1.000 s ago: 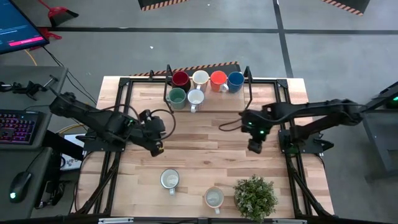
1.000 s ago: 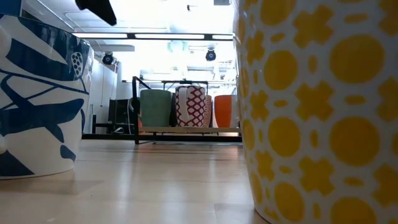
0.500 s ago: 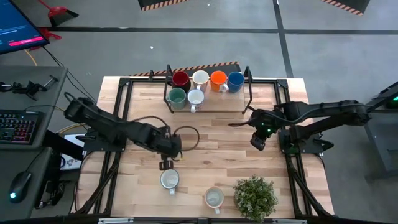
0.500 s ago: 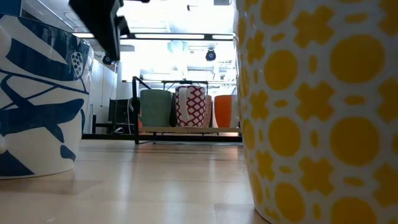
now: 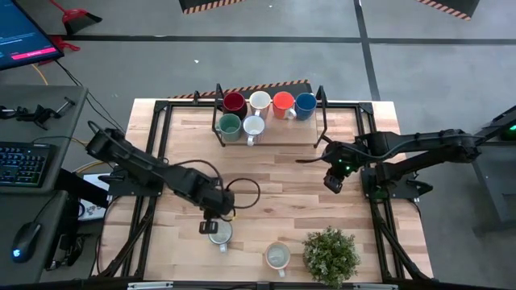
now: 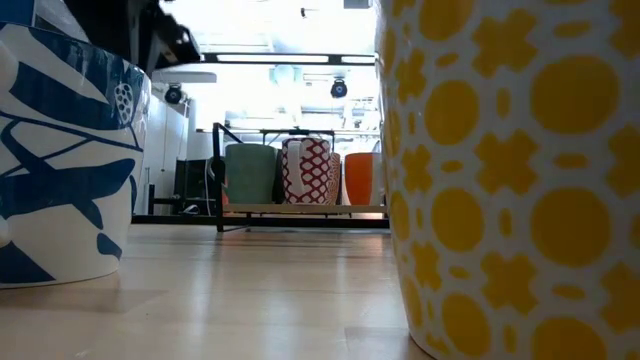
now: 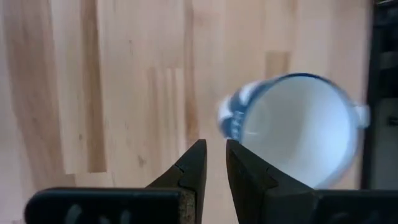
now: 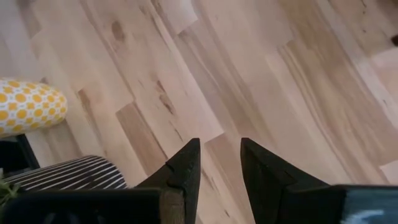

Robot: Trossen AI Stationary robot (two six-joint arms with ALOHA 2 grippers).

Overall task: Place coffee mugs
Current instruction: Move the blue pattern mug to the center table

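Note:
A white mug with a blue pattern (image 5: 220,234) stands near the table's near edge; it fills the left of the low view (image 6: 60,170). My left gripper (image 5: 211,225) hangs just beside its rim on the far-left side, fingers open by a narrow gap (image 7: 214,152), touching nothing; the mug's white inside (image 7: 301,137) shows next to them. A yellow-dotted white mug (image 5: 277,256) stands to its right. Six mugs sit on the rack at the far edge: dark red (image 5: 234,102), white (image 5: 260,101), orange (image 5: 283,103), blue (image 5: 305,103), teal (image 5: 229,125), white (image 5: 253,126). My right gripper (image 5: 332,184) waits, open (image 8: 219,155), above bare wood.
A green potted plant (image 5: 330,254) in a striped pot (image 8: 68,174) stands at the near edge, right of the yellow-dotted mug (image 8: 28,106). The black rack frame (image 5: 322,121) borders the far mugs. Bare wood (image 5: 274,173) lies between the two arms.
My left gripper has travelled toward the table's near edge and to the right, coming down beside the blue-patterned mug. My right gripper has shifted slightly toward the far edge. No mug has moved.

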